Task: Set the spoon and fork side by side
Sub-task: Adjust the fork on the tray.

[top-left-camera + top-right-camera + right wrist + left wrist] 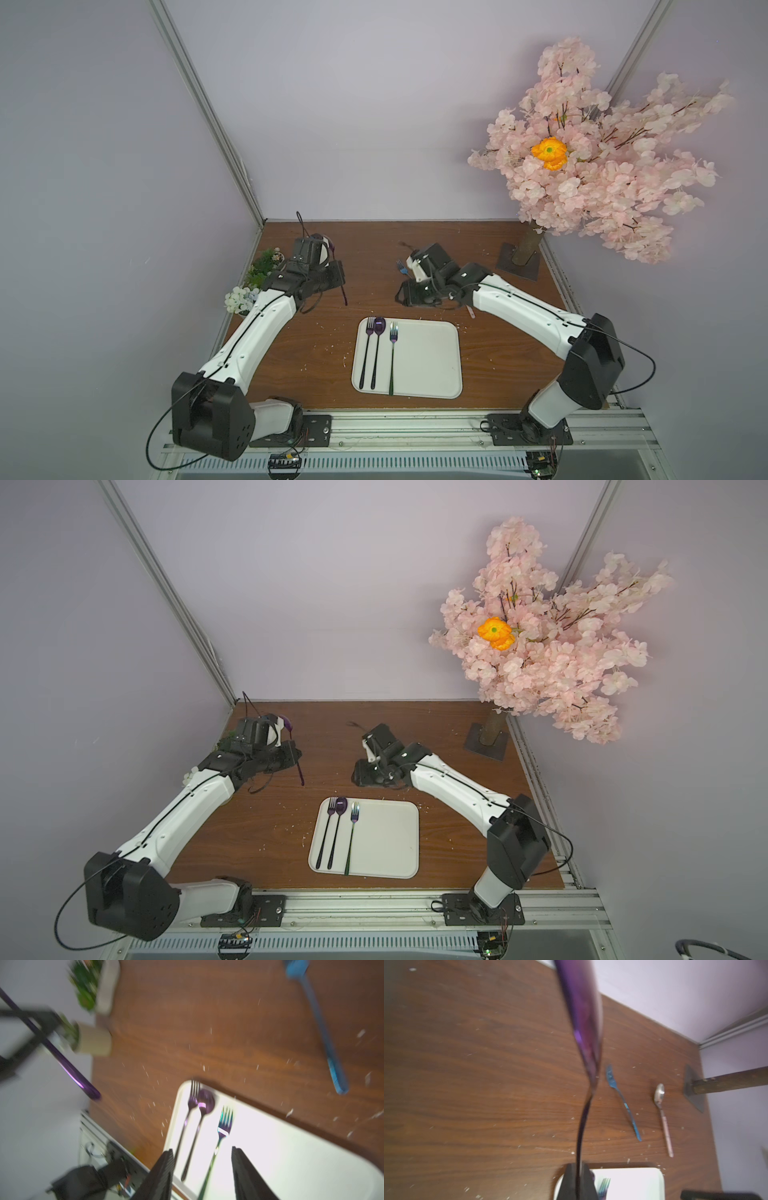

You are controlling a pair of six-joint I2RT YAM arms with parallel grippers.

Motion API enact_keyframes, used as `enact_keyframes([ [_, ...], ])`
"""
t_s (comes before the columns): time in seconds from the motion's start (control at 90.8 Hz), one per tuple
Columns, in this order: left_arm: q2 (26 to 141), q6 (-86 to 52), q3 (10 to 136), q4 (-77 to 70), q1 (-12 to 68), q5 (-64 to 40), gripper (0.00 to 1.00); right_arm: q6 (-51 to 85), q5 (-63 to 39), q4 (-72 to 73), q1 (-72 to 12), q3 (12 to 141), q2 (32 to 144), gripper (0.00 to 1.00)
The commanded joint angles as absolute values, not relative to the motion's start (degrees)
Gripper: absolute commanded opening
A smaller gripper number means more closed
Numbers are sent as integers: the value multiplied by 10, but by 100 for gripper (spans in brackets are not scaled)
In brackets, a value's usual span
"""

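Purple spoon [587, 1043] pinched in left gripper [578, 1180]; right gripper [201, 1150] spread empty beside blue fork [626, 1106].

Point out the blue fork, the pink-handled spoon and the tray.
blue fork [625, 1105]: left wrist view, middle of its handle.
pink-handled spoon [664, 1124]: left wrist view, on its handle.
tray [428, 357]: in a top view, bare surface.
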State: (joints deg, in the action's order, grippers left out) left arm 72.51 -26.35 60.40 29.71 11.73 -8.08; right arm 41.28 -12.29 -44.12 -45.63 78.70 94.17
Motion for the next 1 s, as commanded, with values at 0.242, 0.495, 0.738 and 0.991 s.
enact_keyframes([
  [0.242,613,-240,495,359,31,60,0,472,-101,-544,-558,837,1069,40],
  [0.495,601,-242,495,359,31,25,0,487,-85,-521,-570,813,1087,36],
  [0.738,600,-237,496,359,31,7,0,475,-91,-490,-570,793,1110,31],
  [0.991,604,-235,497,358,31,-2,0,458,-107,-481,-567,806,1137,25],
])
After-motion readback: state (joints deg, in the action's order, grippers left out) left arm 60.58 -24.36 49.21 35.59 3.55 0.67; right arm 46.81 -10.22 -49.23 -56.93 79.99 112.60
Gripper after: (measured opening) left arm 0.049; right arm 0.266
